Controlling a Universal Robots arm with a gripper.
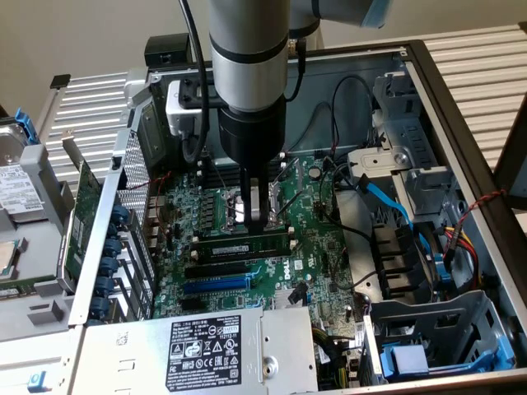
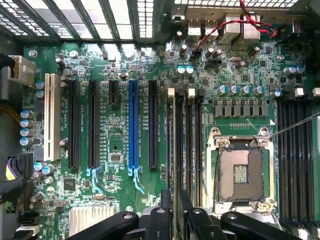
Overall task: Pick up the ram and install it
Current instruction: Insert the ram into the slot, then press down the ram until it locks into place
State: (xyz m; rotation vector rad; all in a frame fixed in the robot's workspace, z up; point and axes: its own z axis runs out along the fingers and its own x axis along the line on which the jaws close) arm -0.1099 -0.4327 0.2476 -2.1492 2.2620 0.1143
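The gripper (image 1: 257, 224) is hanging low over the motherboard (image 1: 317, 247), fingers narrowed and apparently pinching the ram (image 1: 240, 245), which is standing on edge in a memory slot (likely being pressed home), though actual contact is hard to confirm here.

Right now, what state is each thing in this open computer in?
Grey metal computer case: open, side panel off.
Long thin green ram stick: standing on edge along a black memory slot; whether it is fully seated cannot be told.
Black claw: lowered at the ram's top edge.
Square metal processor socket: uncovered, no chip in it.
Long blue expansion slot: empty.
Long white expansion slot: empty.
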